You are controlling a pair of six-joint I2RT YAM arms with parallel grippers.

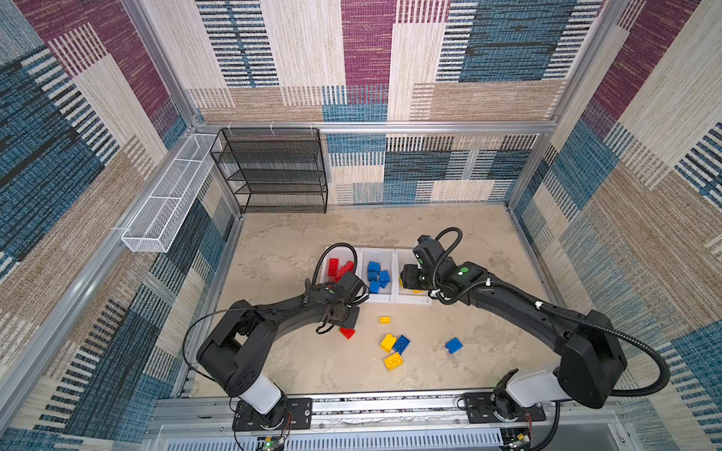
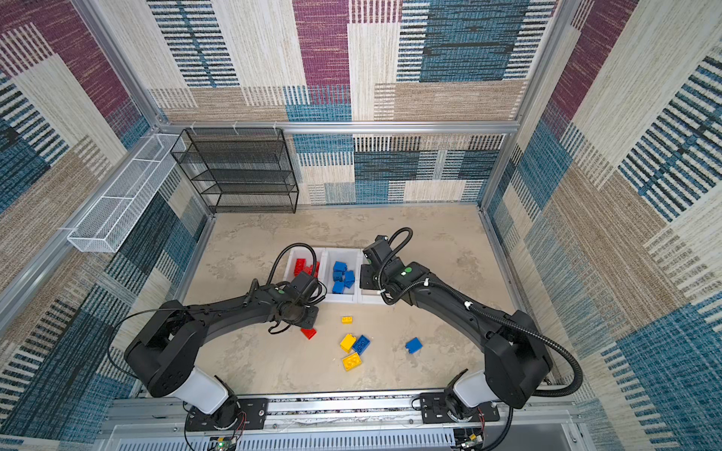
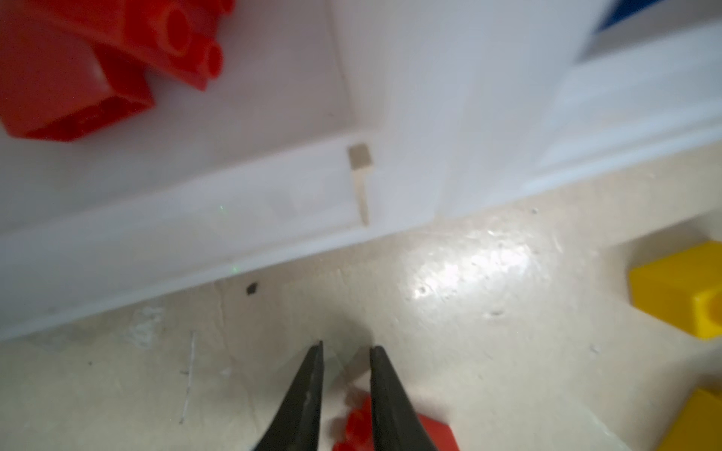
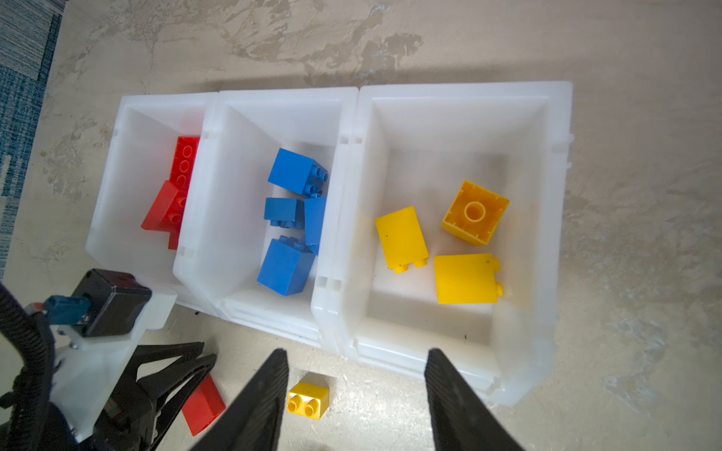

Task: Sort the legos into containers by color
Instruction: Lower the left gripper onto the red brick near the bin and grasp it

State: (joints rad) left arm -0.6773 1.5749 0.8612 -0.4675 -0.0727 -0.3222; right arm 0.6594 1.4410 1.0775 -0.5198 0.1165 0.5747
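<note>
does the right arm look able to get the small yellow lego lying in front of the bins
Likely yes: the right gripper hangs open over the bins, the small yellow lego lies uncovered close by, and the left gripper sits off to one side.

The beige mottled tabletop (image 1: 293,363) carries three joined white bins (image 1: 381,298) near its middle. A black mesh rack (image 1: 273,172) stands at its back left corner. In front of the bins lie loose bricks: a red brick (image 1: 347,333), a small yellow brick (image 1: 385,319), and a yellow brick (image 1: 388,342) touching a blue brick (image 1: 401,344). Another yellow brick (image 1: 393,361) lies just beside that pair, and a lone blue brick (image 1: 453,345) sits apart to the right.
</note>
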